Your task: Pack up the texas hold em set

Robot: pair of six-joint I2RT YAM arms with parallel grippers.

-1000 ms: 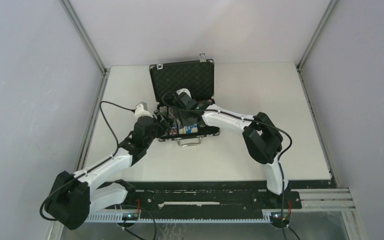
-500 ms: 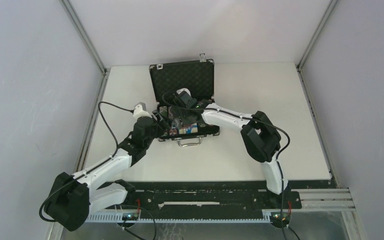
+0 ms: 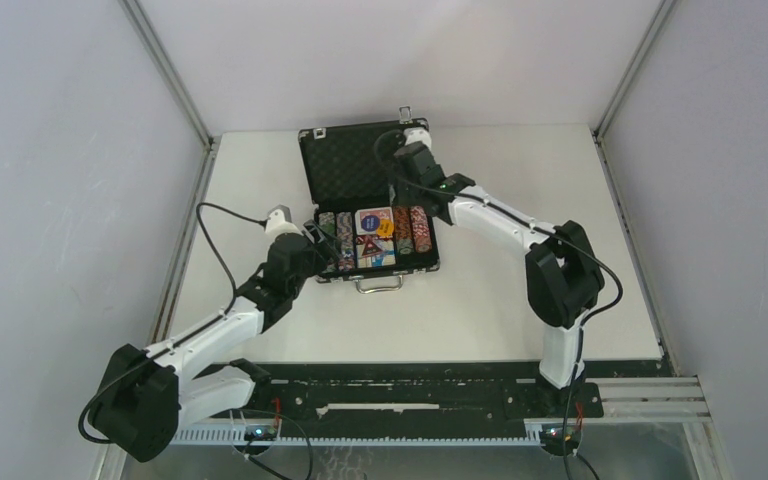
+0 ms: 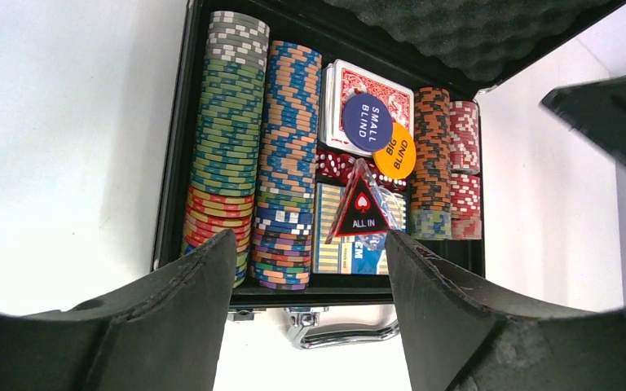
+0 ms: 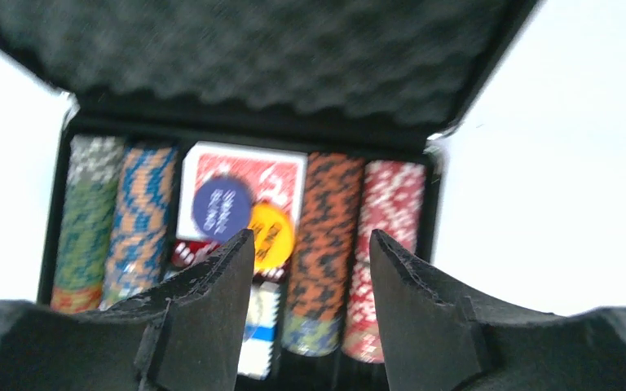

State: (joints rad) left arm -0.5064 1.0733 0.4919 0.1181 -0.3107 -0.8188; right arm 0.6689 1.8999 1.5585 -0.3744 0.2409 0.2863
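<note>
The black briefcase (image 3: 423, 262) lies open at mid-table, its foam-lined lid (image 3: 360, 165) upright at the back. Inside are multicoloured chip stacks (image 4: 228, 138), a red card deck (image 4: 375, 85), a blue deck (image 4: 338, 248), red dice (image 4: 334, 165) and the tokens "small blind" (image 4: 367, 122), "big blind" (image 4: 397, 151) and "all in" (image 4: 361, 210). The silver handle (image 4: 346, 332) faces me. My left gripper (image 3: 312, 250) is open and empty, over the case's left side. My right gripper (image 3: 407, 172) is open and empty, held above the case; its view (image 5: 310, 236) is blurred.
The white table (image 3: 520, 300) lies around the case. Grey walls with metal corner posts (image 3: 165, 70) close in the left, back and right. A silver latch (image 3: 405, 114) sticks up from the lid's top edge.
My right gripper has risen out of the case and moved back toward the lid's right side, uncovering the contents. The left arm has not moved.
</note>
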